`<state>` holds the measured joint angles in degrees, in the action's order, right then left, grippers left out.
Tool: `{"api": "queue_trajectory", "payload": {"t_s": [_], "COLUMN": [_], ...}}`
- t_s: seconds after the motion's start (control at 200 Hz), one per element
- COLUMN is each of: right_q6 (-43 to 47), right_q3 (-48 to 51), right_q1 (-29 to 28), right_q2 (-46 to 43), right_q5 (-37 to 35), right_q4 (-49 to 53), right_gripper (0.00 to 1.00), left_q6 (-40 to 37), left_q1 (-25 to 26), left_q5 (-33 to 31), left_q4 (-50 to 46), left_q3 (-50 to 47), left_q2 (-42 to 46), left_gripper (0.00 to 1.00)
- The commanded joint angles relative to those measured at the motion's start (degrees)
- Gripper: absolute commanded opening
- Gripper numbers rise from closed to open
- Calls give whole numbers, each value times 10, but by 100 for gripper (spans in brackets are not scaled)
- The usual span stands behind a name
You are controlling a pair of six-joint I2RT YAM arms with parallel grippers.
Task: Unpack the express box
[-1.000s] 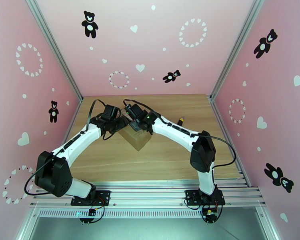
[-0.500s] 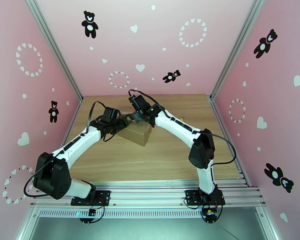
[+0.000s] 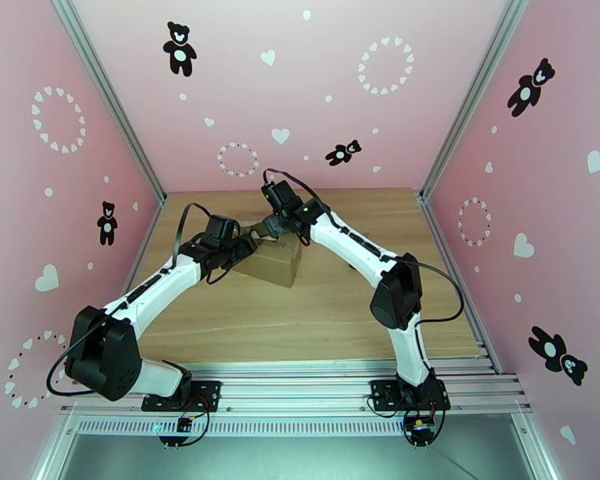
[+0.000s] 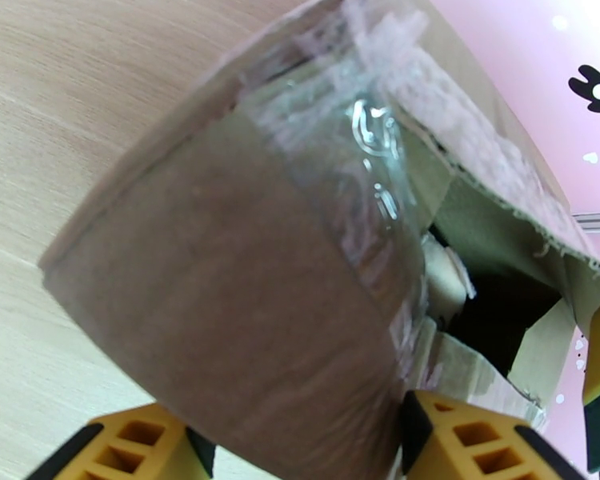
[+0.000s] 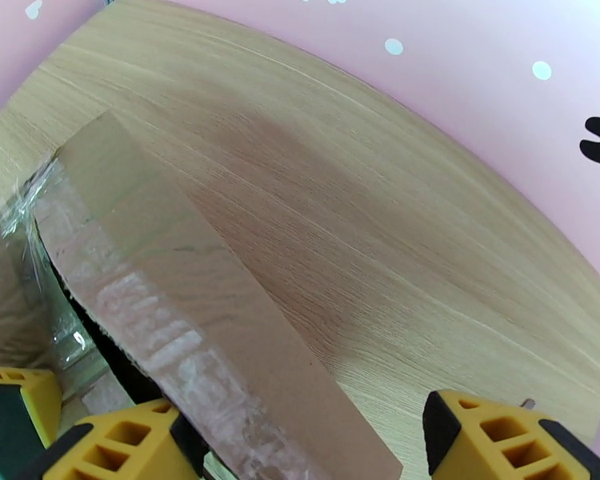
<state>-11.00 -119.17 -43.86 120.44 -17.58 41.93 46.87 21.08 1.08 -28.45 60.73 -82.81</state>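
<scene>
The express box [image 3: 274,266] is a brown cardboard carton lying mid-table, with torn clear tape across its end [image 4: 356,178]. My left gripper [image 3: 248,248] is shut on the box's left end, and its yellow fingers [image 4: 112,450] flank the taped cardboard. My right gripper [image 3: 268,228] hovers over the box's far top edge. Its jaws stand open and wide, with a raised top flap [image 5: 180,266] between them that leans against the left finger [image 5: 124,442]. The lifted flap leaves a dark opening [image 4: 500,314], where something pale shows that I cannot make out.
The wooden table [image 3: 316,314] has open room in front of and to the right of the box. Pink walls close in the left, back and right sides. Both arm bases sit on the metal rail [image 3: 300,386] at the near edge.
My right gripper has moved toward the back wall and lifted the flap. The box has turned a little and shifted slightly away from the camera. The left gripper has kept its hold.
</scene>
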Motion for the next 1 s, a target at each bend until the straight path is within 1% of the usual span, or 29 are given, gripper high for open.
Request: {"api": "queue_trajectory", "payload": {"t_s": [0.0,0.581,0.996], "right_q6": [-25,-50,-61], "right_q3": [-26,-85,-94], "right_q1": [32,53,66], "right_q2": [27,71,68], "right_q5": [-31,-8,16], "right_q4": [-5,18,34], "right_gripper": [76,75,75], "left_q6": [-10,0,-1], "left_q1": [-3,3,6], "left_q5": [7,10,8], "left_q4": [-127,-119,-125], "left_q3": [-41,-68,-61], "left_q2": [-8,-4,2], "left_gripper": [65,65,65]}}
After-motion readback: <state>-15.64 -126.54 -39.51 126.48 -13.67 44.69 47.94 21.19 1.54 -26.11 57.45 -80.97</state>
